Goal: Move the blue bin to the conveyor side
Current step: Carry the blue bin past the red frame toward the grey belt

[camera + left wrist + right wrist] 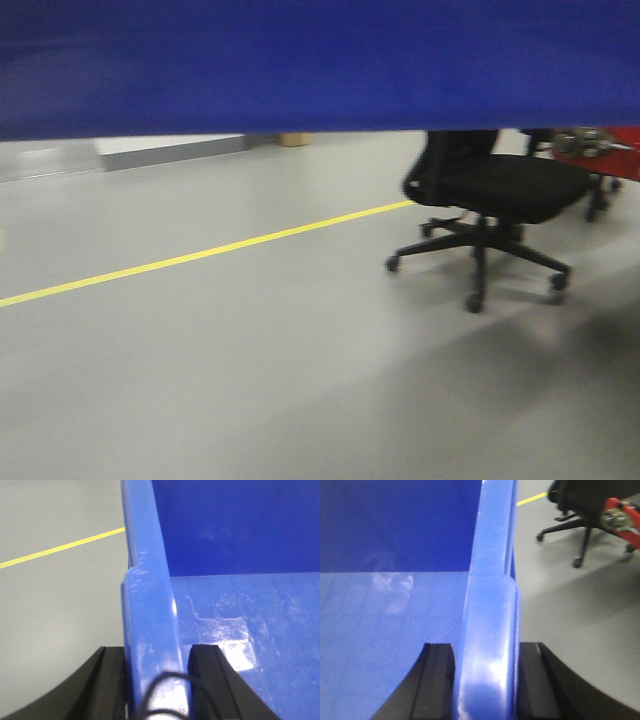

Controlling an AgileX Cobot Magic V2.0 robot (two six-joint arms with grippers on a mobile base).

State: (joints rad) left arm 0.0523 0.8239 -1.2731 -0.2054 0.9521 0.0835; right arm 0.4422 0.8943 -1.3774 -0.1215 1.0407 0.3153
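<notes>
The right gripper clamps the thick side rim of a blue bin, one black finger inside the wall and the other outside it. The bin's glossy interior fills the left of the frame. To the right lies gray floor, where a black office chair stands beside a yellow line and a red object with a metal fitting.

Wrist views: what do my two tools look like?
Left tool: two matte black fingers, squared tips, flaring in a curve toward the base; a thin black cable loops between them. Right tool: same black flared fingers, no cable or markings visible.
</notes>
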